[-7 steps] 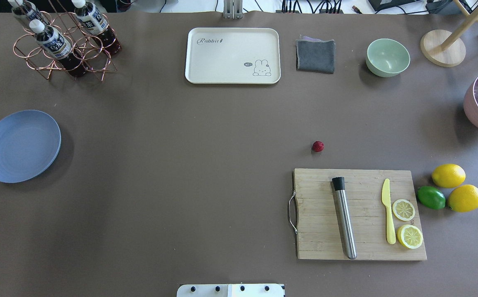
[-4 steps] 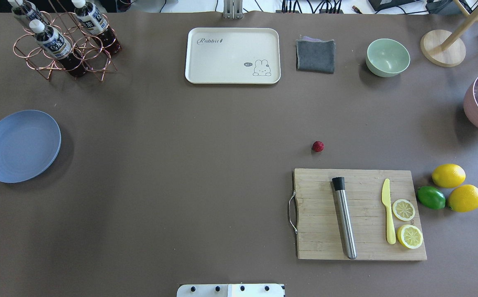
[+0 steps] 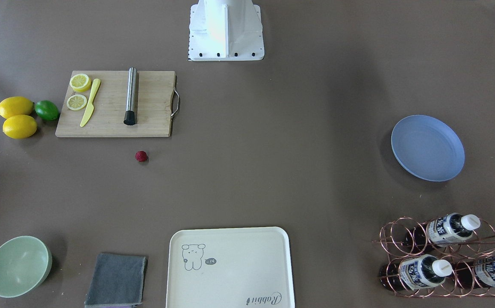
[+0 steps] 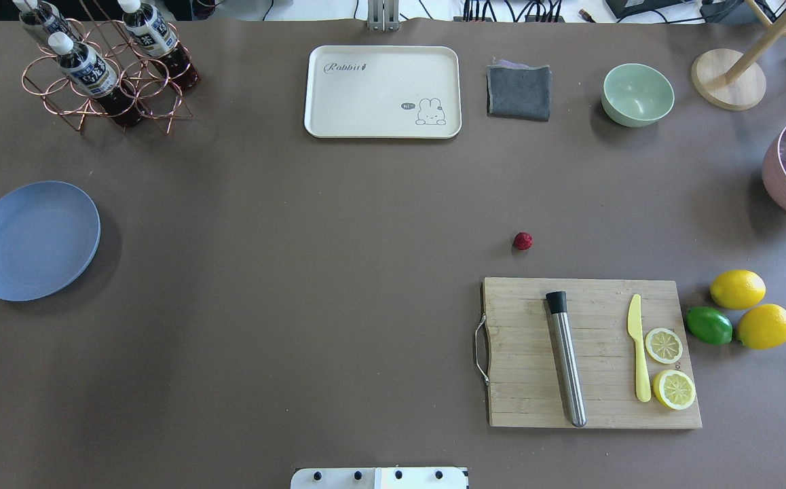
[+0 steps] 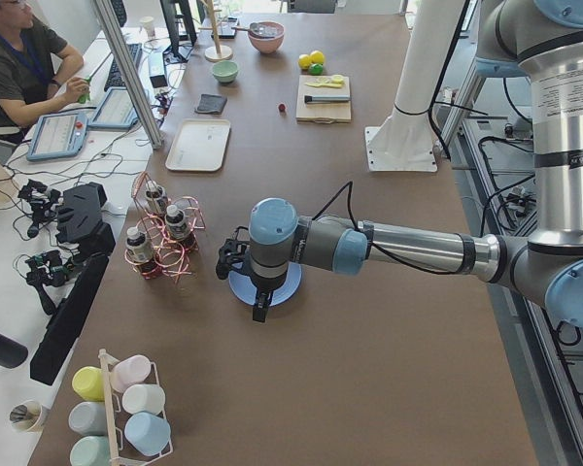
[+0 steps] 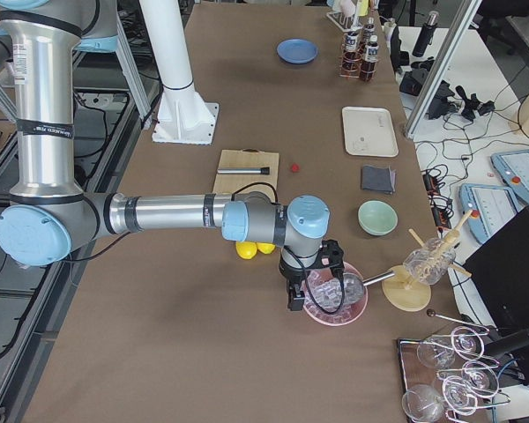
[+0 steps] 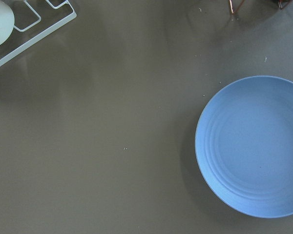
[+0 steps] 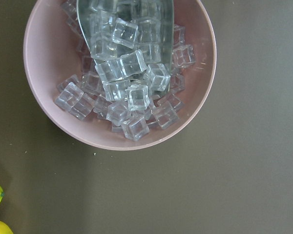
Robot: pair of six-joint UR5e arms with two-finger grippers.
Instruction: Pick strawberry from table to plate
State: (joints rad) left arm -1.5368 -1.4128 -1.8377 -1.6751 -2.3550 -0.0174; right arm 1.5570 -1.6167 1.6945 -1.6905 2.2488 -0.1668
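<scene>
The strawberry (image 4: pixel 522 240) is a tiny dark-red berry lying alone on the brown table (image 4: pixel 298 272), just beyond the cutting board; it also shows as strawberry (image 3: pixel 141 156). The light-blue plate (image 4: pixel 33 240) lies empty at the far left, and fills the right of the left wrist view as plate (image 7: pixel 254 146). My left gripper (image 5: pixel 260 306) hangs over the plate's near edge, seen only in the exterior left view. My right gripper (image 6: pixel 293 300) hovers over a pink bowl, far from the strawberry. Both are open.
A wooden cutting board (image 4: pixel 590 353) carries a steel muddler, a yellow knife and lemon slices. Lemons and a lime (image 4: pixel 708 324) lie to its right. A pink bowl of ice cubes (image 8: pixel 119 73), a green bowl (image 4: pixel 637 94), a cream tray (image 4: pixel 383 92), a grey cloth and a bottle rack (image 4: pixel 104 68) line the far side.
</scene>
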